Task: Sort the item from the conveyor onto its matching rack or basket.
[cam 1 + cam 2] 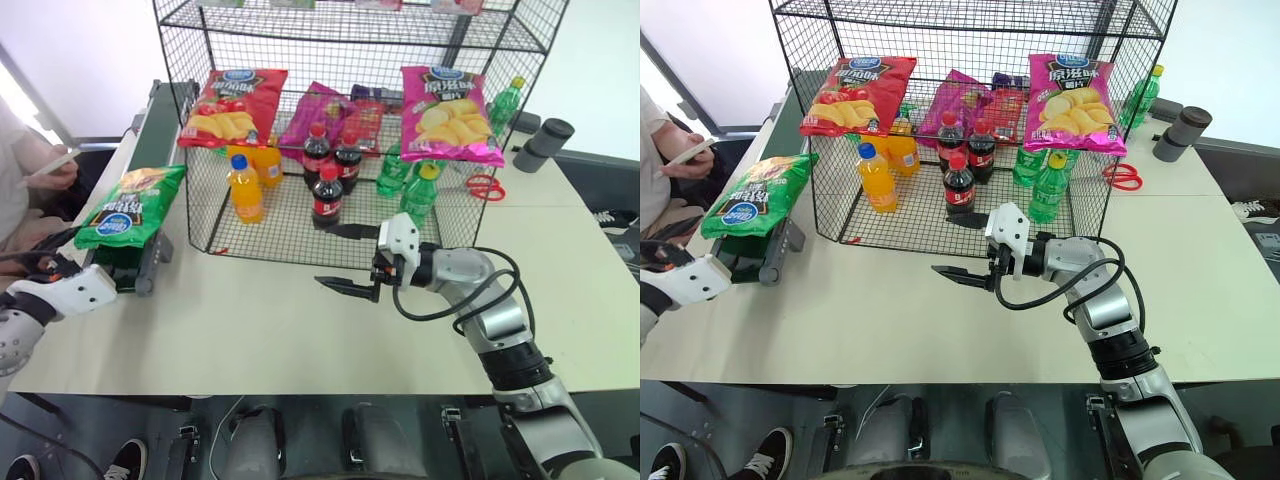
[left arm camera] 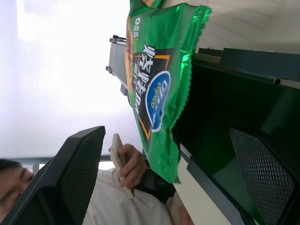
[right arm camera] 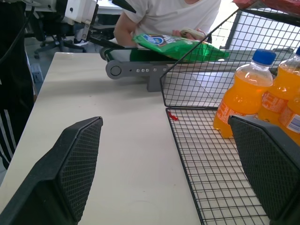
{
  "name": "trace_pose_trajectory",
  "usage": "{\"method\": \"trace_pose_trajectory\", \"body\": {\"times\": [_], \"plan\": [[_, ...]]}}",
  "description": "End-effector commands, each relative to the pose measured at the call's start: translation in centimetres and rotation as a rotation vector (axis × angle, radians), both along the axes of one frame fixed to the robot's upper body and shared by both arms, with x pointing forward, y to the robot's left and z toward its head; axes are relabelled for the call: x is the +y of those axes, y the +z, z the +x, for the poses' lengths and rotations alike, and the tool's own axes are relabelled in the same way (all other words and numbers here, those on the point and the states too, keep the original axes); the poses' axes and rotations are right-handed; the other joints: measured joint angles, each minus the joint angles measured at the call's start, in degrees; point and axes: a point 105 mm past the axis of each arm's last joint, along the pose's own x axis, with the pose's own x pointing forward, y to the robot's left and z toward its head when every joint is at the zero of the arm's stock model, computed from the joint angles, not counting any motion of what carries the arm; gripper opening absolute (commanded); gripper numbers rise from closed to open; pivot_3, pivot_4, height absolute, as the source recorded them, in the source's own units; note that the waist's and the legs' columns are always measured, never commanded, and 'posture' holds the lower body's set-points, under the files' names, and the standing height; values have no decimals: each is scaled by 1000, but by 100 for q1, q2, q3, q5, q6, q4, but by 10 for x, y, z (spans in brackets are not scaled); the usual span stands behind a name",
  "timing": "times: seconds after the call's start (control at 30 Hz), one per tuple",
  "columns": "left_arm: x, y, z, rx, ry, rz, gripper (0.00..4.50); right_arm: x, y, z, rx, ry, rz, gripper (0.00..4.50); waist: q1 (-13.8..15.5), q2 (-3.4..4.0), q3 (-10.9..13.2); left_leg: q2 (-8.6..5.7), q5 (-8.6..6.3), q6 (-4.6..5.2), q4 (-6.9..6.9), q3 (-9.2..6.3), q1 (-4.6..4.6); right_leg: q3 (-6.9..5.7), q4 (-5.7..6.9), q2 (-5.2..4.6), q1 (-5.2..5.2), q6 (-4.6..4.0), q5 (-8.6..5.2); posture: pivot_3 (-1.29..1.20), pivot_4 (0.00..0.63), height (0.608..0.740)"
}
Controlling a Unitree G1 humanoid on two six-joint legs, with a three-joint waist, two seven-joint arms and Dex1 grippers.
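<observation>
The green crisp bag lies lengthwise at the conveyor's near end, just beyond the left gripper. Both grippers' jaws gape empty; the right gripper is well apart.

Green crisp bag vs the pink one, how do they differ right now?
The green crisp bag lies tilted on the near end of the conveyor; the pink crisp bag lies at the front of the rack's middle shelf. The green one sits outside the cage, beside the left gripper. Both are glossy, pillow-shaped, with a blue oval logo.
</observation>
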Motion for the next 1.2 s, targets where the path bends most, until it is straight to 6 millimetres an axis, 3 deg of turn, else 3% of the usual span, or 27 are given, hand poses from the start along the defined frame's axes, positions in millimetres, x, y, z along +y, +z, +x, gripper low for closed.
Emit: {"method": "trace_pose_trajectory", "body": {"times": [0.03, 0.43, 0.53, 0.77, 0.8, 1.0, 1.1, 1.2], "plan": [[-3, 7, 3, -16, -14, 9, 4471, 0, 11, 0, -61, -3, 14, 4500, 1, 0, 0, 0, 0, 0, 0, 0, 0, 0, 0, 0, 0, 0, 0, 0, 150, 740], [-11, 2, 10, -2, -37, -13, 4471, -3, 11, 2, -73, -21, 3, 4500, 5, 0, 0, -1, 0, 0, 0, 0, 0, 0, 0, 0, 0, 0, 0, 0, 150, 740], [-12, 2, 11, 4, -45, -24, 3620, -5, 12, 3, -77, -31, 2, 4500, -3, 0, 0, -1, 0, 0, 0, 0, 0, 1, 0, 1, 0, 0, 0, 0, 150, 740], [-13, 6, 12, -10, -52, -40, 171, -9, 12, 6, -83, -49, -3, 4500, 4, 0, 0, 0, 0, 0, 0, 1, 0, 1, 0, 1, 0, 0, 0, 0, 150, 740], [-13, 8, 12, -20, -54, -42, 37, -9, 12, 6, -83, -50, -4, 4500, 4, 0, 0, 0, 0, 0, 0, 1, 0, 1, 0, 1, 0, 0, 0, 0, 150, 740], [-22, 34, 9, -110, -118, -228, 37, -10, 11, 8, -88, -58, -7, 4500, 4, 0, 0, 0, 0, 0, 1, 0, -1, 1, 0, 0, 0, 0, 0, 0, 150, 740], [-27, 66, -10, -168, -236, -450, 37, -14, 13, 9, -94, -69, -7, 4500, -22, 0, 0, 3, 0, 0, 1, 1, -2, 2, 0, 0, -1, 0, 0, 0, 150, 740], [-39, 84, -34, -70, -409, -698, 37, -22, 14, 12, -95, -84, -9, 4500, -34, 1, 1, 11, 0, -1, 1, 1, -3, 3, -1, -3, -3, 0, 0, 0, 150, 740]]}}
